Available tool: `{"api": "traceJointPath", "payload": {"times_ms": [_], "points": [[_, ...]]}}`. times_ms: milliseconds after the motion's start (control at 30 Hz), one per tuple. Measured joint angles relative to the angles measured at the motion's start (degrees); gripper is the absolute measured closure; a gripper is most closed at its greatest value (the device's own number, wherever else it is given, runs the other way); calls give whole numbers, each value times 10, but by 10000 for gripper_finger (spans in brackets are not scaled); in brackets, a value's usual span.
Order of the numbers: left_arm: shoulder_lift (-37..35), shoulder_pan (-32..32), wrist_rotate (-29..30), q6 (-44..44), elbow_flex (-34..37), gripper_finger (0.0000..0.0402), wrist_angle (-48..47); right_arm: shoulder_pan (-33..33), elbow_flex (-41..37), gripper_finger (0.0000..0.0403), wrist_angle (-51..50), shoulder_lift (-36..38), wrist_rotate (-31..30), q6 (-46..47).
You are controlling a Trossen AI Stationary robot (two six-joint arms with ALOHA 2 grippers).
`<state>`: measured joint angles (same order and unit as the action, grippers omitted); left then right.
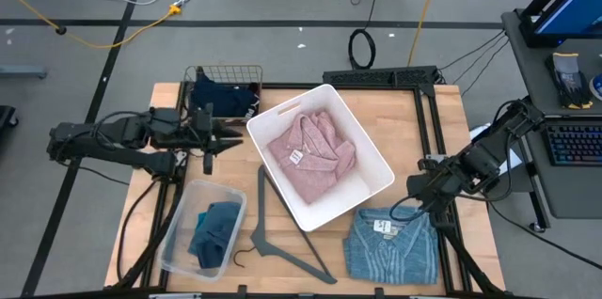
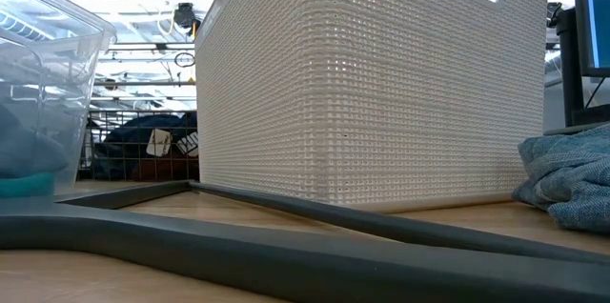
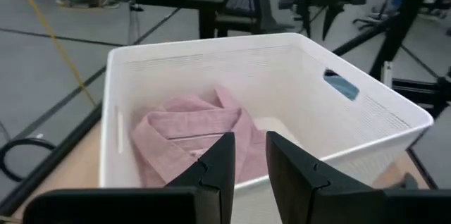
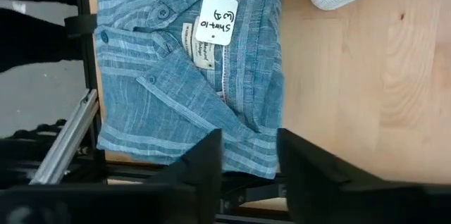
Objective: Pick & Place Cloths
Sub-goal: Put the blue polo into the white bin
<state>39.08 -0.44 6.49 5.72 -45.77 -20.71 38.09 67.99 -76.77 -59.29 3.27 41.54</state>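
Note:
A pink cloth lies crumpled on the floor of the white basket, and it also shows in the left wrist view. A blue striped shirt with a white label lies flat on the table at the near right. A teal cloth sits in the clear bin. A navy cloth fills the wire basket. My left gripper hangs mostly shut left of the white basket, pointing at it. My right gripper hangs open above the shirt's right side, slanting down.
A grey plastic hanger lies on the table between the clear bin and the white basket. A black metal frame runs along the table's far and right edges. Bare wood shows between the shirt and the basket.

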Motion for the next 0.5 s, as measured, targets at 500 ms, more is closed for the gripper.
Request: {"api": "traceJointPath", "payload": {"times_ms": [500], "points": [[-150,0,-35,7,134,321,49,0,-89,106,48,0,16,122]]}}
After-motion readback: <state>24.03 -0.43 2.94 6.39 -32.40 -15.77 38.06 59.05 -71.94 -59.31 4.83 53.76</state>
